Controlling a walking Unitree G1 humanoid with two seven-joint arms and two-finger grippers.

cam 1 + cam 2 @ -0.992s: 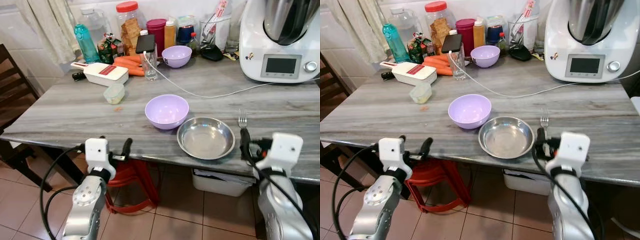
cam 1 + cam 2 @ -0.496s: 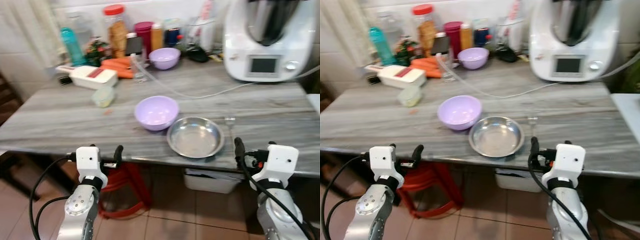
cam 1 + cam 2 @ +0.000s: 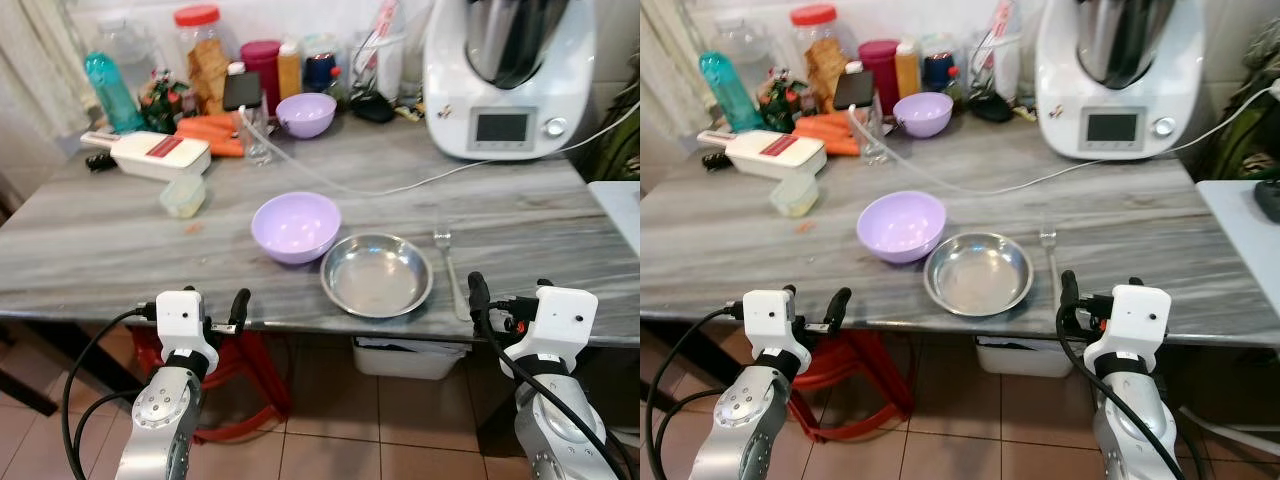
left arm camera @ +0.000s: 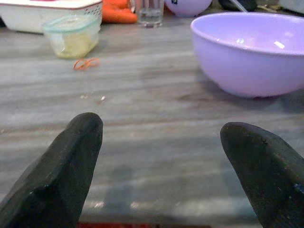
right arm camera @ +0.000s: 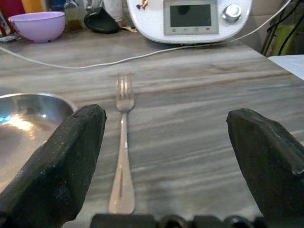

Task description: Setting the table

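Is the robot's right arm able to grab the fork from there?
Probably yes. The right gripper is open at the table edge, the fork lies flat straight ahead, beside the metal plate, nothing between.

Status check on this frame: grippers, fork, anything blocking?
Left gripper and right gripper both open, empty, at the table's near edge. Fork flat on the table, right of the steel plate. Nothing in the way.

bright, even light; glare inside steel plate [image 3: 377, 283].
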